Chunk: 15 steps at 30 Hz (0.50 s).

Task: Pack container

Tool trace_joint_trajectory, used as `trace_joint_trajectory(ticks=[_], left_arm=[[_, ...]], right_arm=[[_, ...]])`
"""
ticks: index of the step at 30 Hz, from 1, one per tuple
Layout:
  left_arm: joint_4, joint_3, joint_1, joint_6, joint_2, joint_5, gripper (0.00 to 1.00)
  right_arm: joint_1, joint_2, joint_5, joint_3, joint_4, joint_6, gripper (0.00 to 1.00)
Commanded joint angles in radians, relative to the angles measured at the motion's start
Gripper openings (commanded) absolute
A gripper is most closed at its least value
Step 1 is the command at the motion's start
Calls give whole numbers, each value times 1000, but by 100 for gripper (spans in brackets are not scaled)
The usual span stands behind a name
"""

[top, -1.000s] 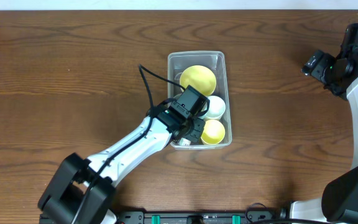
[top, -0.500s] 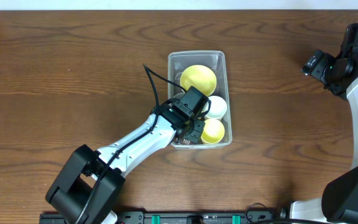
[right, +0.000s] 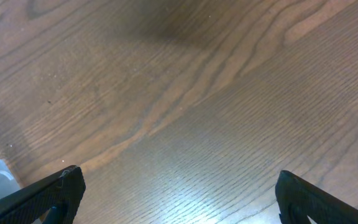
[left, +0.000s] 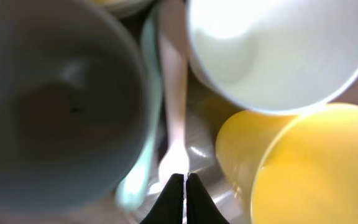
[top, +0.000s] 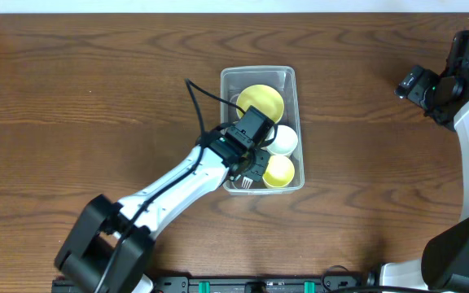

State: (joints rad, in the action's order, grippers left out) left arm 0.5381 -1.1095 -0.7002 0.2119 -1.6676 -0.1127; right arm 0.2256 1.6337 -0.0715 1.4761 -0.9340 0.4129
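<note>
Hovering above white plastic fork [left: 174,127] in clear rectangular plastic container [top: 257,71], left fingers [left: 174,205] were pinched together, empty; straight lift seemed safest.

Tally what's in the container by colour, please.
Yellow: 2 (yellow bowl, yellow cup)
White: 2 (white cup, white fork)
Greenish: 2 (shadowed cup, blurred utensil)
Total: 6 in the container
</note>
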Motion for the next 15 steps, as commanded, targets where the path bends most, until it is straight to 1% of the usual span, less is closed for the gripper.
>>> trace_joint_trajectory(ticks=[1,6,8,11,12,14,15], left_arm=[[32,-30,16,-2,78,78,6],[91,-30,23,-2,187,135,8],[114,-31,23,-2,238,159,17],[157,-31,23,-1,331,216,41],[172,-31,23,-1,367,247,47],[196,-31,23,-1,438,311,70],[204,-31,23,-1,472,340,80]], right_arm=[[2,5,-3,0,-1,1,99],[2,5,-3,0,-1,1,99],[2,5,-3,0,-1,1,99],[2,5,-3,0,-2,1,99],[2,5,-3,0,-1,1,99],[2,5,-3,0,-1,1,99],[2,5,-3,0,-1,1,99]])
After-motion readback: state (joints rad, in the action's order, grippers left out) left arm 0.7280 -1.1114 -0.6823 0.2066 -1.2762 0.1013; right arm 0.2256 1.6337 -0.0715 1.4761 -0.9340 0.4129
